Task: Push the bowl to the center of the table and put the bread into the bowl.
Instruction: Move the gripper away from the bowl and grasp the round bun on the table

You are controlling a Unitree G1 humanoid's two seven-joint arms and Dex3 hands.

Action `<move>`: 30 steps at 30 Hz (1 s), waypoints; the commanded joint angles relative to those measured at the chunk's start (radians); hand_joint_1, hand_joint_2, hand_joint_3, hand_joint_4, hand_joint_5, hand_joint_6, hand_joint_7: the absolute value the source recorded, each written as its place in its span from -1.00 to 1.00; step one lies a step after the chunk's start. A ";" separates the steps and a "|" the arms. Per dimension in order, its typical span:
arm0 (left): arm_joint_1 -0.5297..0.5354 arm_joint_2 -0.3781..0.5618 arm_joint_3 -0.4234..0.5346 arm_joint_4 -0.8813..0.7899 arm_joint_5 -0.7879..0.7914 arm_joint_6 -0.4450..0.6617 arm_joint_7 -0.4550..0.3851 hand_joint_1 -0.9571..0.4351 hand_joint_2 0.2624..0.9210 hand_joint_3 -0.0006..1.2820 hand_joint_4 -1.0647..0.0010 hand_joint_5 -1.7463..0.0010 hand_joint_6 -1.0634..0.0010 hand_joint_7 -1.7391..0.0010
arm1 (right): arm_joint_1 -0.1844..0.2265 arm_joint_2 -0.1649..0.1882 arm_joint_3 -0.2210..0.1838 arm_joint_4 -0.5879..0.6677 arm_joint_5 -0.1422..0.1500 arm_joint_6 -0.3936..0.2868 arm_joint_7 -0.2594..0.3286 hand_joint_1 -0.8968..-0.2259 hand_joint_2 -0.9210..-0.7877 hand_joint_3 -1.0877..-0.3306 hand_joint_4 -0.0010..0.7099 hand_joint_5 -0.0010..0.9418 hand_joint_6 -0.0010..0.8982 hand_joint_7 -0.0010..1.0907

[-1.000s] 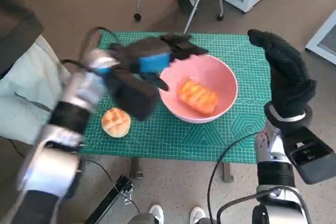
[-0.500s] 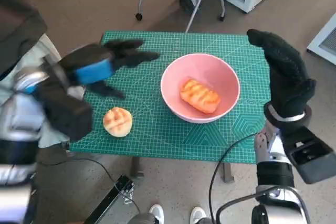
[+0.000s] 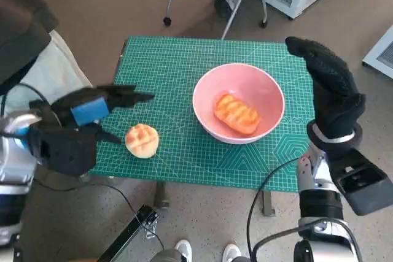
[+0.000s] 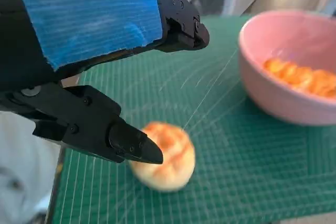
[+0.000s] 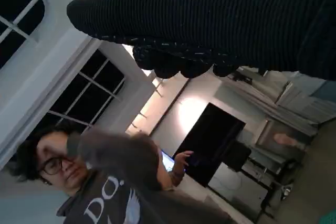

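Already the bowl sits near the table's middle with one orange bread inside, so the push looks done. A round bun lies on the mat just beyond the left hand's fingertips, untouched; that hand is spread wide and holds nothing. The right hand hangs raised beside the bowl, fingers extended, empty. Judging by this, the bun may remain to be loaded.
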 commanded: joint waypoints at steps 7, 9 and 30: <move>0.010 -0.032 -0.072 0.055 0.065 0.036 0.008 0.23 0.55 -1.00 0.58 1.00 0.33 0.98 | 0.008 -0.003 0.003 0.008 0.024 0.016 0.026 -0.05 -1.00 0.15 -0.03 -1.00 -0.95 0.50; 0.001 -0.046 -0.088 0.084 0.078 0.035 0.012 0.23 0.55 -1.00 0.58 1.00 0.33 0.98 | 0.011 -0.005 0.004 0.003 0.025 0.018 0.027 -0.06 -1.00 0.15 -0.03 -1.00 -0.95 0.50; -0.173 -0.206 -0.305 0.612 0.317 -0.150 0.264 0.24 0.77 -0.96 0.27 0.96 0.09 0.95 | 0.024 -0.014 0.001 -0.017 0.013 0.021 0.028 -0.11 -1.00 0.15 -0.03 -1.00 -0.96 0.51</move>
